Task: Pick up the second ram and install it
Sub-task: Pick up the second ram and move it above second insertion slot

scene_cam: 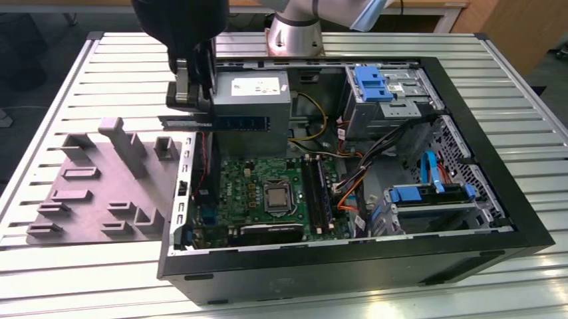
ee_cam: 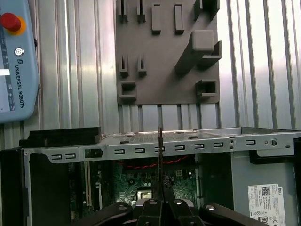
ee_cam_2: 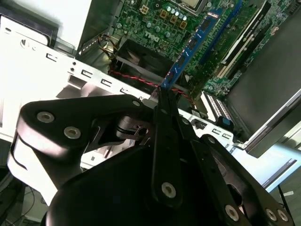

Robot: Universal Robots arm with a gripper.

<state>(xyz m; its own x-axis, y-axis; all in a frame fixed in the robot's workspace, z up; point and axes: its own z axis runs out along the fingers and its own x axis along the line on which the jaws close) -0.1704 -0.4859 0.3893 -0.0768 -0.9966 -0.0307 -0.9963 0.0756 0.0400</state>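
The second ram [scene_cam: 239, 123] is a long, thin, dark stick with a bluish face. It hangs level above the open computer case [scene_cam: 355, 262], near the case's wall on the exterior view's left. My gripper [scene_cam: 191, 107] is shut on it near its middle from above. In the second wrist view the ram [ee_cam_2: 193, 42] juts out from the gripper [ee_cam_2: 162, 100] over the green motherboard [ee_cam_2: 150, 21]. In the first wrist view the ram [ee_cam: 160, 155] is edge-on, a thin dark line rising from the gripper [ee_cam: 160, 201] across the case's metal rail [ee_cam: 211, 143].
A grey fixture plate [scene_cam: 106, 183] with posts and slots lies on the exterior view's left of the case. Inside the case are the motherboard [scene_cam: 266, 189], long memory slots [scene_cam: 318, 193], a grey power supply [scene_cam: 253, 96], cables and blue drive brackets [scene_cam: 373, 83]. A teach pendant [ee_cam: 14, 66] lies on the slatted table.
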